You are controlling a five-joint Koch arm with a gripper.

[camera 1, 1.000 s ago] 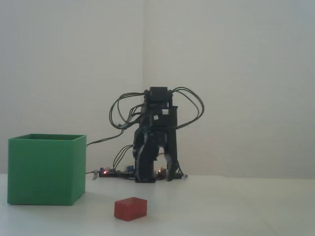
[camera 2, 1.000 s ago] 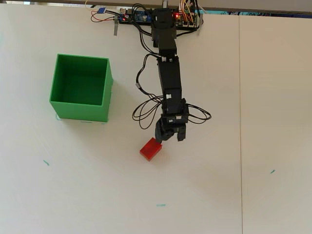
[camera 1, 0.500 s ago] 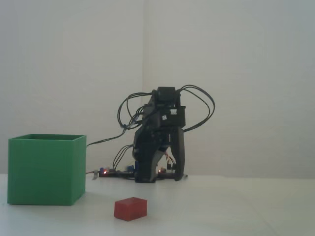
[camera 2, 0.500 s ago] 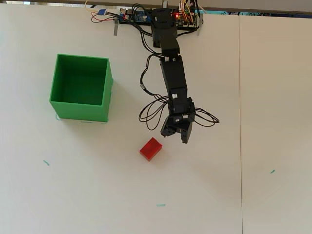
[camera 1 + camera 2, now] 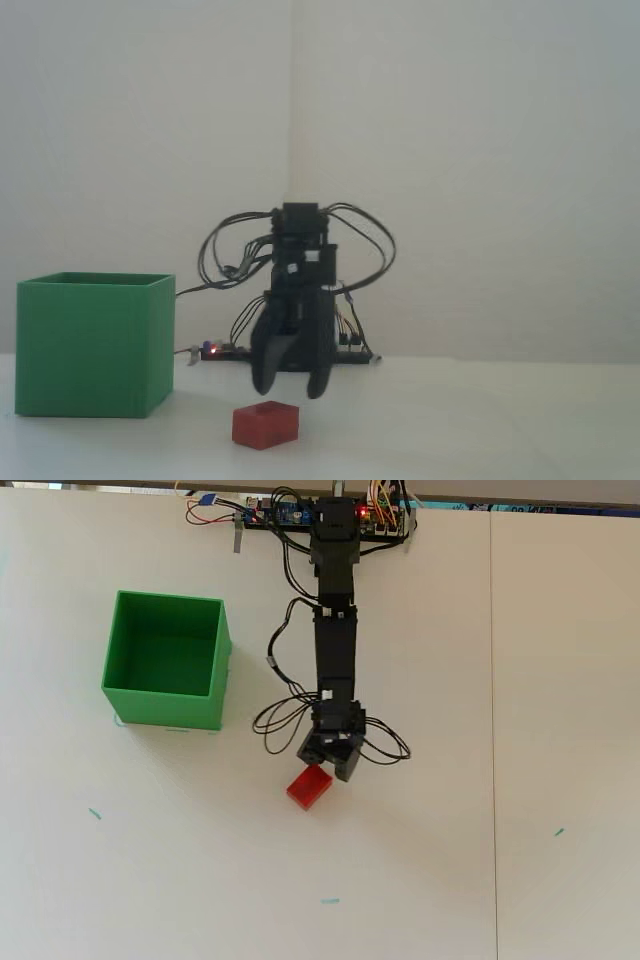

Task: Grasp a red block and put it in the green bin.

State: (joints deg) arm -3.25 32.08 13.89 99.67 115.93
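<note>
The red block [image 5: 265,424] [image 5: 309,786] lies flat on the white table, apart from the bin. The green bin [image 5: 92,345] [image 5: 165,708] stands upright to the left in both views, and its inside looks empty from above. My gripper [image 5: 288,388] [image 5: 326,768] hangs open just above and slightly behind the block. Its two fingers point down and spread apart, with nothing between them. In the overhead view the gripper head overlaps the block's far edge. I cannot tell whether a fingertip touches the block.
The arm's base and a controller board [image 5: 300,515] with loose wires sit at the table's far edge. A seam [image 5: 492,730] runs down the table on the right. Small green tick marks [image 5: 95,813] dot the surface. A white wall stands behind.
The arm first swung right, away from the block. It has now swung back left and lowered, with the open gripper just above the block. Block and bin have not moved.
</note>
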